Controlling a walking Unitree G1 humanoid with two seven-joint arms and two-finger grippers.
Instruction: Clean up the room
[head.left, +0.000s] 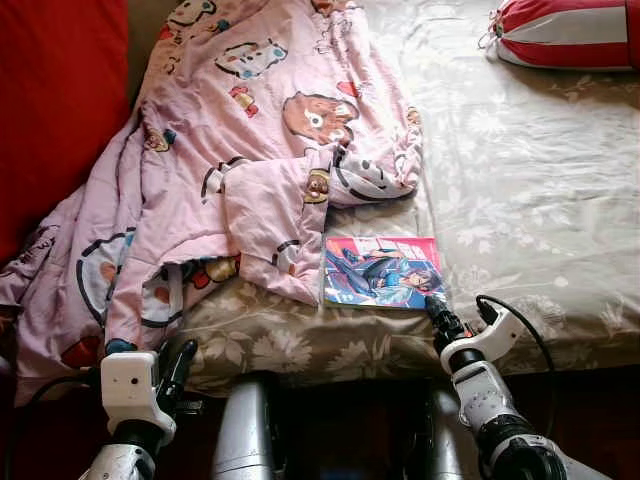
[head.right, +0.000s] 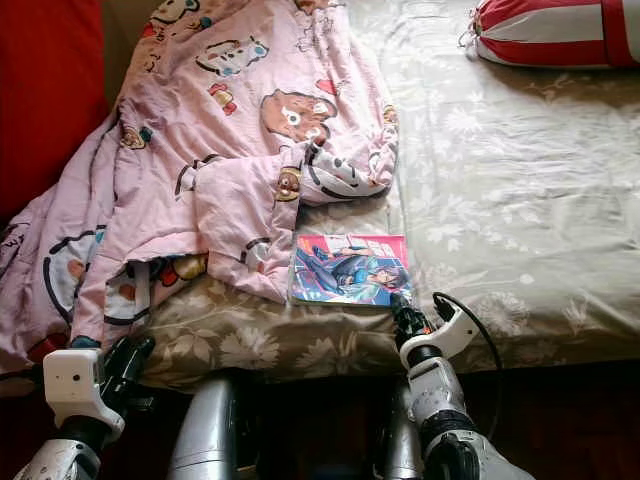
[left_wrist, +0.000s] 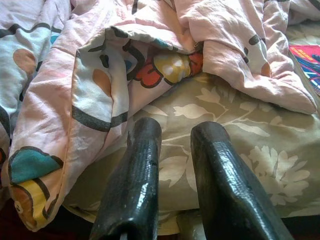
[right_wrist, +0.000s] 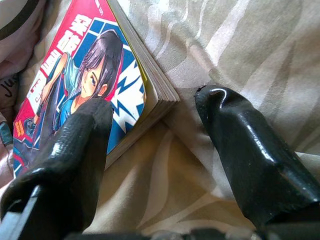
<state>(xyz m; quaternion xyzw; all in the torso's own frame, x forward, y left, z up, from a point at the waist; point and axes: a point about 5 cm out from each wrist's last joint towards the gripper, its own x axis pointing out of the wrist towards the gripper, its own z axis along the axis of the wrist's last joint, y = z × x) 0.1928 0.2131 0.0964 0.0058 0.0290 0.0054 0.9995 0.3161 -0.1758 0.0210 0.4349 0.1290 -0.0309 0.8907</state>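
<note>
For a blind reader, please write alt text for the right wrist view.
The right hand, fingers open, sits at the corner of a comic book lying on a floral bedsheet. One finger overlaps the book's cover; the other is over bare sheet.

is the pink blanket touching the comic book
Touching. The left eye view shows the pink blanket lying right beside the comic book at its left edge.

Pink cartoon-print blanket (head.left: 250, 150), beige floral sheet (head.left: 520, 190), red-and-blue comic book (head.left: 381, 271).
</note>
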